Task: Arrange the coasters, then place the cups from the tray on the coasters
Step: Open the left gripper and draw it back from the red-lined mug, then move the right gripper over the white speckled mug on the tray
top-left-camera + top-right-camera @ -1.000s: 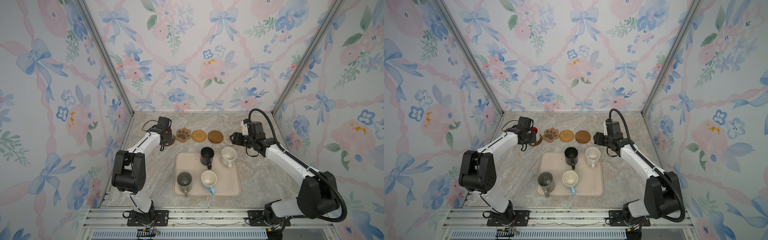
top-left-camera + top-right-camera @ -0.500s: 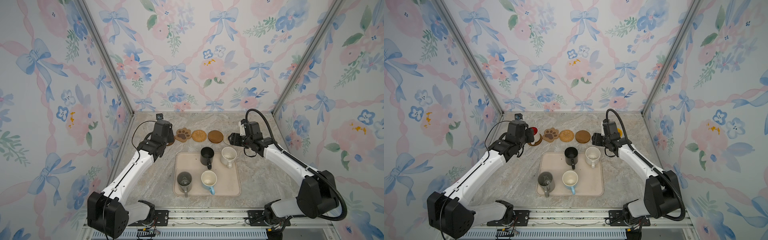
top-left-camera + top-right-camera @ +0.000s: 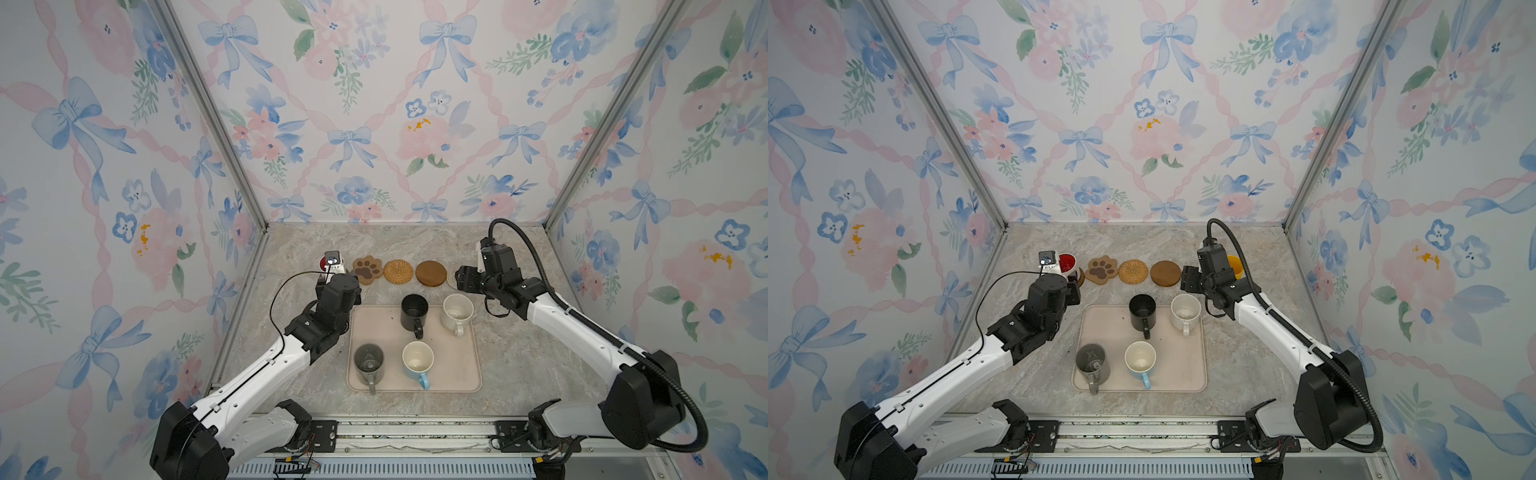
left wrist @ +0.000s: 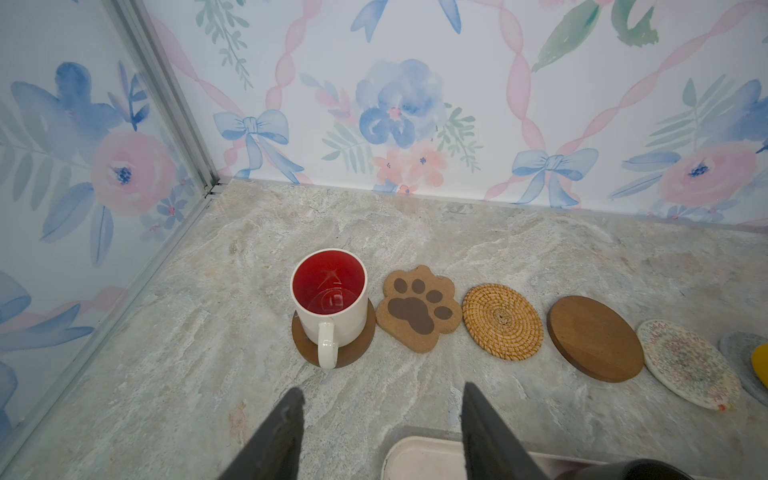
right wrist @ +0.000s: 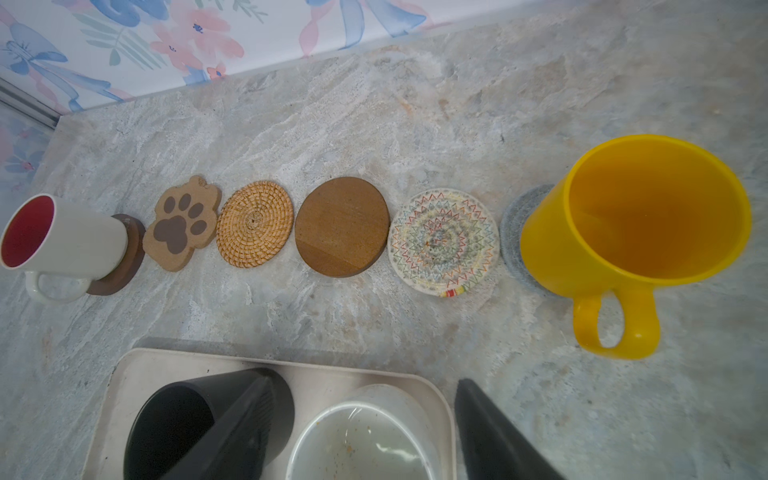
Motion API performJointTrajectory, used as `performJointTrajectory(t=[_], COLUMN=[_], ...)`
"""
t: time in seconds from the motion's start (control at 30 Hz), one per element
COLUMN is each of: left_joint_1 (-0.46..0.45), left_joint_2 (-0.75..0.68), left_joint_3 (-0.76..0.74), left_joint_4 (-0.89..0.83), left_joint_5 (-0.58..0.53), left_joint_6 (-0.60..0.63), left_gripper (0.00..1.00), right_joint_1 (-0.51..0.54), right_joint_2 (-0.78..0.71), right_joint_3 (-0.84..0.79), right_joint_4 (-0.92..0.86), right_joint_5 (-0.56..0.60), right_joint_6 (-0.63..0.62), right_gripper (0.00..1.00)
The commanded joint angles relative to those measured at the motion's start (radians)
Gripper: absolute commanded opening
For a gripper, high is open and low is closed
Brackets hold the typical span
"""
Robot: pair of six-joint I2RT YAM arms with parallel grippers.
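Counter (image 3: 519, 386) is carrying a row of six mats along its far side: a dark wooden disc (image 4: 305, 343), a paw-shaped coaster (image 4: 417, 309), a rattan round (image 4: 503, 320), a second wooden disc (image 4: 594, 336), a cream woven round (image 5: 442, 241) and a blue-grey woven round (image 5: 513, 232). The white mug with the red inside (image 4: 328, 303) is standing upright on the first disc, and the yellow mug (image 5: 631, 216) is sitting on the blue-grey round at the opposite end. The tray (image 3: 457, 374) is holding the black mug (image 3: 414, 311), the cream speckled mug (image 3: 457, 309), the grey mug (image 3: 368, 359) and the light blue mug (image 3: 417, 359). The left hand (image 4: 383, 390) is high above the table, drawn back from the white mug, jaws spread wide and gripping nothing. The right hand (image 5: 365, 380) is hanging over the tray's far edge above the cream speckled mug, jaws likewise wide and empty.
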Motion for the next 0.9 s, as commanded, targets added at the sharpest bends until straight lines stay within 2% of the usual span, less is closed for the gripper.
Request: performJointTrajectory(t=[0.0, 0.07, 0.13, 0.33, 0.57, 0.87], left_joint_1=[-0.009, -0.006, -0.006, -0.002, 0.0, 0.0], left_joint_2=[-0.041, -0.065, -0.07, -0.015, 0.047, 0.079], left_joint_3=[-0.128, -0.21, -0.232, -0.231, -0.205, -0.197], left_joint_4=[0.225, 0.351, 0.392, 0.392, 0.408, 0.423], left_joint_5=[0.039, 0.07, 0.09, 0.13, 0.162, 0.183], left_joint_6=[0.045, 0.068, 0.101, 0.179, 0.164, 0.159], left_gripper=[0.58, 0.61, 0.64, 0.71, 0.73, 0.77], right_joint_1=[0.04, 0.054, 0.063, 0.079, 0.084, 0.129], right_joint_2=[-0.04, -0.052, -0.065, -0.136, -0.259, -0.319], right_joint_3=[-0.014, -0.013, -0.012, -0.027, -0.078, -0.198], right_joint_4=[-0.01, -0.022, -0.031, -0.088, -0.203, -0.27], right_joint_5=[0.1, 0.115, 0.111, 0.101, 0.099, 0.04], right_joint_6=[0.012, 0.012, 0.012, -0.017, -0.04, 0.055], right_gripper=[0.72, 0.73, 0.73, 0.74, 0.76, 0.79])
